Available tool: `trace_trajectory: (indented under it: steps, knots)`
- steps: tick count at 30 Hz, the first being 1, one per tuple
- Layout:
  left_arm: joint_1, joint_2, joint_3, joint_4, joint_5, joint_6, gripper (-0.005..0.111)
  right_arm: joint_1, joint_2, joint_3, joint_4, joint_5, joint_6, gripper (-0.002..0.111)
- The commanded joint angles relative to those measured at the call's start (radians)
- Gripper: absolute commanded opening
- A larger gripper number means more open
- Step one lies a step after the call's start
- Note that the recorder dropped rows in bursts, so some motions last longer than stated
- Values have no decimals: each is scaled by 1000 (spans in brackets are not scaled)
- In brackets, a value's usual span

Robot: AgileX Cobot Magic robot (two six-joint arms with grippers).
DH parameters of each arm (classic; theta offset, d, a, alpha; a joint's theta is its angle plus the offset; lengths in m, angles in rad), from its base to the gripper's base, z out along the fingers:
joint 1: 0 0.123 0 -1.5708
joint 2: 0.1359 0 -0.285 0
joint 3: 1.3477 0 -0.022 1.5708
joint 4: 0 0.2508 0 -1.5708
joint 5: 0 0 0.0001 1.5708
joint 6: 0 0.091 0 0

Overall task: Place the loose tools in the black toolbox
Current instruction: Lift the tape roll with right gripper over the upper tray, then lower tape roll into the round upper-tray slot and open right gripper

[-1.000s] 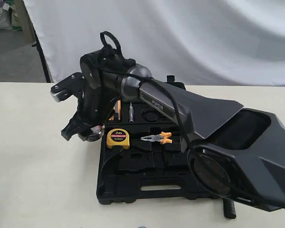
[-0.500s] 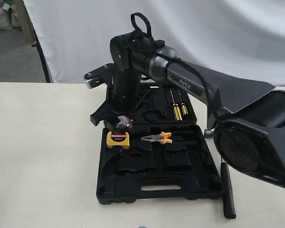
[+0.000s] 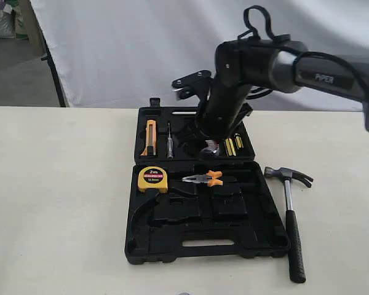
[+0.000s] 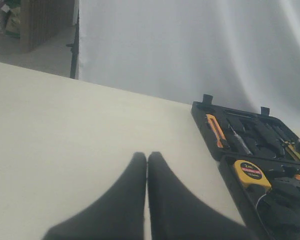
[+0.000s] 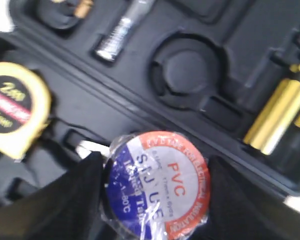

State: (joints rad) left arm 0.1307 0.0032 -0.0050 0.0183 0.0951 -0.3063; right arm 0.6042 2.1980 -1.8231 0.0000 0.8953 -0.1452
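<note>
Though blurred, "PVC" on tape roll (image 5: 157, 186)

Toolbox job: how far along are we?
Done: tape measure, pliers, utility knife and screwdrivers sit in the black toolbox. In hand: right gripper holds the PVC tape roll above the open case, near its round recess. Remaining: seat the tape; hammer lies on the table beside the case.
</note>
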Motion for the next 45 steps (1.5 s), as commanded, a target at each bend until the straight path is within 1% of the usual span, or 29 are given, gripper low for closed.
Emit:
trace_trajectory:
  steps: [1, 6, 11, 16, 23, 29, 32, 45]
  knots:
    - [25, -3, -3, 4, -7, -5, 1, -51, -16, 60, 35, -85, 25, 0]
    - [25, -3, -3, 4, -7, -5, 1, -58, -16, 103, 68, -244, 25, 0]
    - [25, -3, -3, 4, -7, -5, 1, -53, 4, 107, 92, -375, 25, 0]
    - [25, -3, -3, 4, -7, -5, 1, -53, 58, 103, 92, -453, 60, 0]
    - [25, -3, -3, 4, -7, -5, 1, -53, 120, 103, 108, -519, 79, 0]
    - [25, -3, -3, 4, -7, -5, 1, -53, 142, 103, 111, -528, 81, 0]
    - [25, -3, -3, 4, -7, -5, 1, -53, 153, 103, 156, -565, 81, 0]
    - [25, -3, -3, 4, -7, -5, 1, -53, 155, 103, 156, -591, 93, 0]
